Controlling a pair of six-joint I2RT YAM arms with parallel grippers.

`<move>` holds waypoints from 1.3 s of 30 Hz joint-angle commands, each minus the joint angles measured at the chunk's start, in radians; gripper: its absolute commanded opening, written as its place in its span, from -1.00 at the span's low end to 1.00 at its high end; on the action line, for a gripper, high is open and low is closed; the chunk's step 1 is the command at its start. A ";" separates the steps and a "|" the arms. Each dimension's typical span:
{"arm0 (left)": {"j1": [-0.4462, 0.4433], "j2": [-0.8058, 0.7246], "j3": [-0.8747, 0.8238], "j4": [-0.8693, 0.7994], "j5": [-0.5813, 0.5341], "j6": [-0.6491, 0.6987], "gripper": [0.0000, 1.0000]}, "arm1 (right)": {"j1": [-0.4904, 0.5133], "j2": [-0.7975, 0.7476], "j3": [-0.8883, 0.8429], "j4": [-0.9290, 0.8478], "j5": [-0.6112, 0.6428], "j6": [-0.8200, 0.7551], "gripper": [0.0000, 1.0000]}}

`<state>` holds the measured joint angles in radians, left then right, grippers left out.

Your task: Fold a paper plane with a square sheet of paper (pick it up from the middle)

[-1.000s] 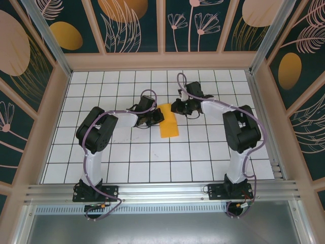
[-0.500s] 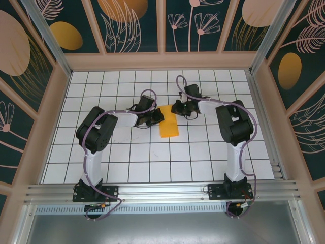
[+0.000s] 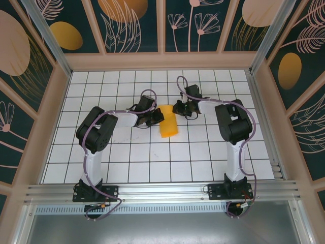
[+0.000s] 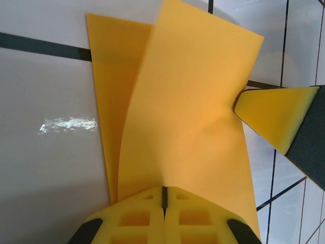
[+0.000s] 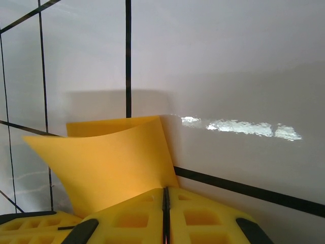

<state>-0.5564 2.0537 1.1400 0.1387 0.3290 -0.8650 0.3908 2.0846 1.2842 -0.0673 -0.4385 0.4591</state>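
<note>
The smooth orange-yellow paper (image 3: 168, 121), folded to a narrow oblong with one flap curling up, lay on the glossy table (image 3: 152, 157). The left gripper (image 3: 158, 117) clamped its left edge, the right gripper (image 3: 177, 108) its far-right corner.

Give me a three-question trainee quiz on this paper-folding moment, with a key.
1. True or false: the sheet of paper lies flat in a single unfolded layer on the table.
2. The left gripper is: A) wide open above the paper; B) shut on the paper's edge; C) shut on a cable.
3. Fill in: in the top view, the right gripper meets the paper at its far ____ corner.
Key: 1 false, it is folded over with the top layer lifted; 2 B; 3 right.
</note>
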 commanded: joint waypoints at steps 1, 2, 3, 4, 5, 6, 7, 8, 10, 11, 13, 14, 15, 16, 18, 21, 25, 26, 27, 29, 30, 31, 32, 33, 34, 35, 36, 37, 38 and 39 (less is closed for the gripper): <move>-0.002 0.117 -0.051 -0.185 -0.091 0.030 -0.88 | 0.009 -0.059 0.026 -0.029 0.026 -0.004 -0.80; -0.002 0.117 -0.051 -0.185 -0.091 0.029 -0.88 | 0.018 -0.066 0.029 -0.032 0.021 -0.008 -0.80; -0.002 0.117 -0.050 -0.185 -0.091 0.030 -0.88 | 0.029 -0.071 0.029 -0.034 0.013 -0.011 -0.80; -0.002 0.117 -0.051 -0.183 -0.091 0.029 -0.88 | 0.039 -0.070 0.032 -0.033 0.005 -0.011 -0.80; -0.002 0.118 -0.050 -0.183 -0.091 0.028 -0.88 | 0.046 -0.065 0.031 -0.028 -0.001 -0.008 -0.80; -0.002 0.118 -0.049 -0.183 -0.091 0.029 -0.88 | 0.052 -0.056 0.034 -0.023 -0.005 -0.005 -0.80; -0.002 0.117 -0.050 -0.183 -0.091 0.029 -0.88 | 0.054 -0.043 0.038 -0.019 -0.008 0.001 -0.80; -0.002 0.118 -0.051 -0.183 -0.091 0.030 -0.88 | 0.057 -0.031 0.045 -0.013 -0.013 0.005 -0.80; -0.002 0.117 -0.052 -0.185 -0.091 0.030 -0.88 | 0.053 -0.006 0.056 0.000 -0.016 0.013 -0.80; -0.002 0.115 -0.054 -0.185 -0.093 0.030 -0.88 | 0.052 0.004 0.065 0.001 -0.015 0.013 -0.80; -0.002 0.113 -0.057 -0.186 -0.093 0.032 -0.89 | 0.048 0.024 0.080 0.003 -0.006 0.015 -0.80; -0.002 0.111 -0.058 -0.186 -0.093 0.032 -0.88 | 0.044 0.032 0.087 0.005 -0.001 0.016 -0.80; -0.002 0.112 -0.059 -0.186 -0.093 0.031 -0.88 | 0.039 0.042 0.092 0.007 0.003 0.020 -0.80; -0.002 0.113 -0.059 -0.187 -0.092 0.033 -0.88 | 0.032 0.053 0.096 0.011 0.003 0.024 -0.80; -0.002 0.112 -0.059 -0.186 -0.091 0.033 -0.88 | 0.024 0.065 0.098 0.023 0.008 0.029 -0.80; -0.002 0.114 -0.063 -0.186 -0.090 0.034 -0.89 | 0.016 0.083 0.108 0.029 0.020 0.035 -0.80; -0.002 0.112 -0.064 -0.186 -0.090 0.036 -0.89 | 0.016 0.102 0.133 0.004 0.032 0.042 -0.80; -0.002 0.112 -0.065 -0.186 -0.089 0.035 -0.89 | 0.016 0.099 0.139 0.002 0.032 0.044 -0.80; -0.002 0.112 -0.065 -0.186 -0.090 0.037 -0.89 | 0.016 0.093 0.143 0.004 0.029 0.046 -0.80; -0.002 0.112 -0.065 -0.186 -0.091 0.038 -0.89 | 0.015 0.076 0.152 0.012 0.030 0.046 -0.80; -0.002 0.112 -0.066 -0.186 -0.091 0.037 -0.89 | 0.015 0.073 0.158 0.013 0.032 0.044 -0.80; -0.002 0.114 -0.066 -0.186 -0.090 0.037 -0.89 | 0.013 0.074 0.167 0.012 0.032 0.045 -0.80; -0.002 0.114 -0.065 -0.186 -0.090 0.036 -0.89 | 0.010 0.080 0.174 0.010 0.034 0.046 -0.80; -0.002 0.112 -0.066 -0.186 -0.090 0.035 -0.89 | 0.010 0.089 0.182 0.005 0.035 0.047 -0.80; -0.002 0.111 -0.066 -0.185 -0.090 0.037 -0.89 | 0.009 0.099 0.184 0.001 0.036 0.047 -0.80; -0.002 0.109 -0.066 -0.185 -0.090 0.037 -0.89 | 0.007 0.108 0.184 0.001 0.038 0.050 -0.80; -0.002 0.111 -0.067 -0.185 -0.091 0.037 -0.89 | 0.007 0.116 0.181 0.000 0.038 0.052 -0.80; -0.002 0.109 -0.066 -0.185 -0.091 0.038 -0.89 | 0.007 0.123 0.176 0.000 0.040 0.056 -0.81; -0.002 0.110 -0.068 -0.185 -0.091 0.038 -0.89 | 0.008 0.125 0.170 0.004 0.040 0.059 -0.80; -0.002 0.110 -0.068 -0.184 -0.090 0.038 -0.89 | 0.007 0.130 0.166 0.003 0.041 0.060 -0.80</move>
<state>-0.5564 2.0537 1.1389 0.1421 0.3298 -0.8574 0.4053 2.1708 1.4399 -0.0555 -0.4145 0.5049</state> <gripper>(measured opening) 0.065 0.099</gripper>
